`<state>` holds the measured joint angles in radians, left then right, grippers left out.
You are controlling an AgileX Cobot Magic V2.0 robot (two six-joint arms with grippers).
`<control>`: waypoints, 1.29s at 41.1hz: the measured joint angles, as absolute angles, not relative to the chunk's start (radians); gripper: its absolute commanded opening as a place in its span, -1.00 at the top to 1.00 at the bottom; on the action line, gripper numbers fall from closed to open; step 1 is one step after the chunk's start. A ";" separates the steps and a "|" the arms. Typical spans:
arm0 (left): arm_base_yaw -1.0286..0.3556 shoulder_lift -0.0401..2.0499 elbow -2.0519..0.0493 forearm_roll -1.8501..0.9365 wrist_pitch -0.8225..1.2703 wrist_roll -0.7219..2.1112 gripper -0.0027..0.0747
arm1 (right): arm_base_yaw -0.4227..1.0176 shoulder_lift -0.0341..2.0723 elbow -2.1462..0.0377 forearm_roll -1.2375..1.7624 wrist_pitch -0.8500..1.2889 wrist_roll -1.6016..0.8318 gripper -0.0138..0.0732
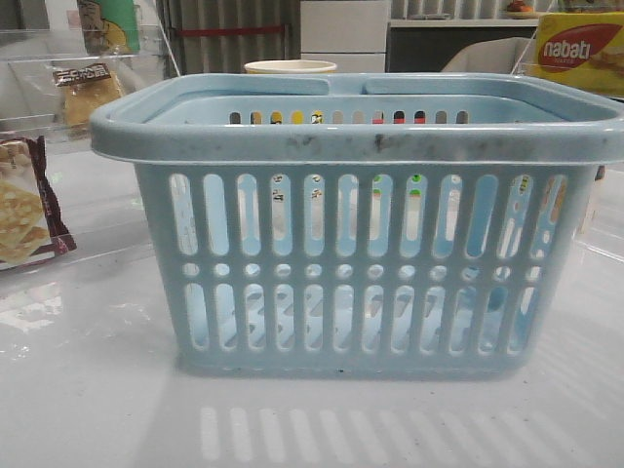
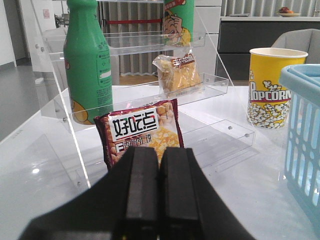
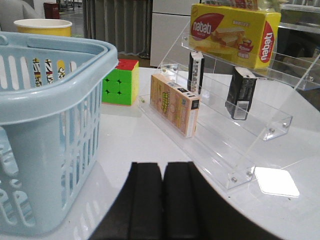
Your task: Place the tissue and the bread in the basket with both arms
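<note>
Neither item is in the basket yet: both tools, left and right, are pressed together and empty, bread on its shelf and tissue on the other.

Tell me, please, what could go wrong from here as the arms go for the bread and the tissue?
The bread sits on a clear shelf right behind the maroon cracker packet; the left gripper, jaws shut, could snag that packet or the shelf edge. The tissue stands close to another dark packet beneath the nabati box, so the right gripper might pick the wrong one. The basket has a tall rim that a low carry could clip.
</note>
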<state>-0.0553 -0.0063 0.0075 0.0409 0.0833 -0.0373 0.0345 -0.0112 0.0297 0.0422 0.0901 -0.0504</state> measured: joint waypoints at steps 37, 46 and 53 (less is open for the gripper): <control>-0.055 -0.006 -0.036 0.041 -0.074 -0.037 0.69 | 0.034 -0.011 -0.005 0.042 0.088 -0.052 0.53; -0.055 -0.002 -0.297 0.041 0.038 -0.037 0.69 | 0.034 -0.011 -0.259 0.042 0.194 -0.052 0.53; -0.055 0.097 -0.508 0.041 0.213 -0.037 0.69 | 0.034 0.059 -0.450 0.042 0.272 -0.052 0.53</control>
<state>-0.0553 0.0973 -0.5079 0.0409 0.2130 -0.0373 0.0345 0.0593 -0.4496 0.0422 0.2722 -0.0524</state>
